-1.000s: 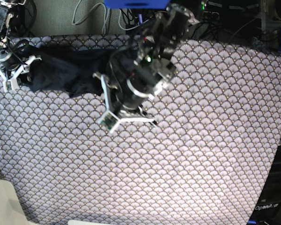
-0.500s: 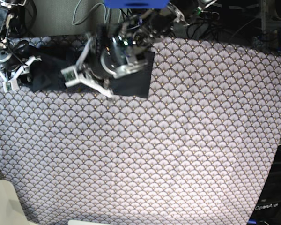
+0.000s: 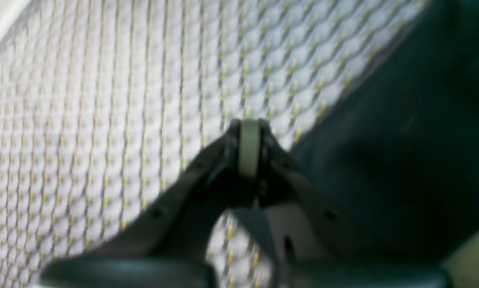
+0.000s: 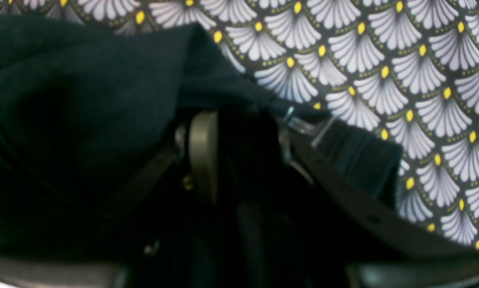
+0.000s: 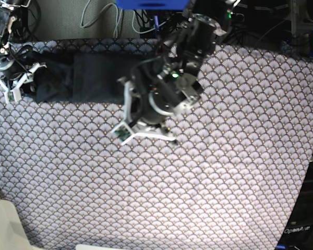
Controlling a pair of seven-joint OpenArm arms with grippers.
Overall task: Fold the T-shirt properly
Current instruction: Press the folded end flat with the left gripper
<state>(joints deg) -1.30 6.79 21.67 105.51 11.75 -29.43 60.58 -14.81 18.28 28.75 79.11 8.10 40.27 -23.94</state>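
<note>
The shirt (image 5: 78, 78) lies lengthwise along the surface's (image 5: 224, 172) far edge, its left end under the part-open right gripper (image 4: 239, 152), the left gripper (image 5: 143, 130) closed, empty, nearer its free end.

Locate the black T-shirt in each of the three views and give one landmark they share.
Base: T-shirt lies along the far edge, upper left.
Left wrist: dark mass at the right side, blurred.
Right wrist: fills the left and centre, around the right gripper.
Shared landmark: the grey scallop-patterned cloth under it.
</note>
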